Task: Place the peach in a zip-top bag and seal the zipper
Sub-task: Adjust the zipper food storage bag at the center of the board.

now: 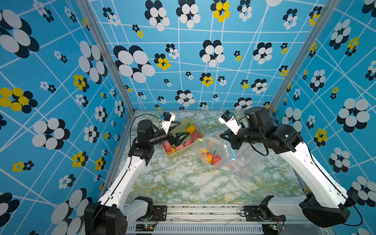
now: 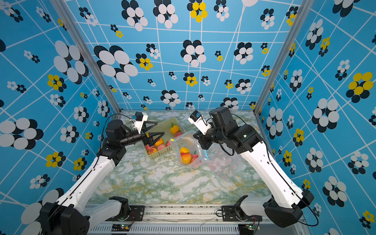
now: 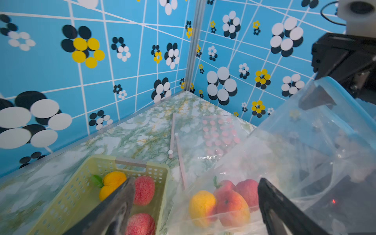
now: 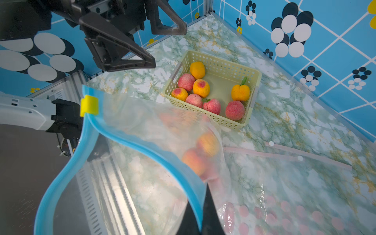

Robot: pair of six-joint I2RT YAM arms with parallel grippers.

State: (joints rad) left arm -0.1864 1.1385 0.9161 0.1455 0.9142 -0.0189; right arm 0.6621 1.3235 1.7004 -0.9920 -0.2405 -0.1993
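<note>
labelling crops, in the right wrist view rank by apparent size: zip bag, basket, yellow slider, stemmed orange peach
1. zip bag, nearest the camera
2. basket
3. yellow slider and stemmed orange peach: look alike, slider is nearer, so unranked

The zip-top bag (image 1: pixel 225 147), clear plastic with a blue zipper track, is standing raised near the table centre in a top view, its mouth gaping unsealed. The yellow slider (image 1: pixel 200 140) is sitting at the mouth's ten o'clock end. Orange-and-pink peaches (image 1: pixel 209 157) are resting inside at the bottom. More basket peaches (image 1: pixel 196 136) are lying at ten o'clock of the bag.
</note>
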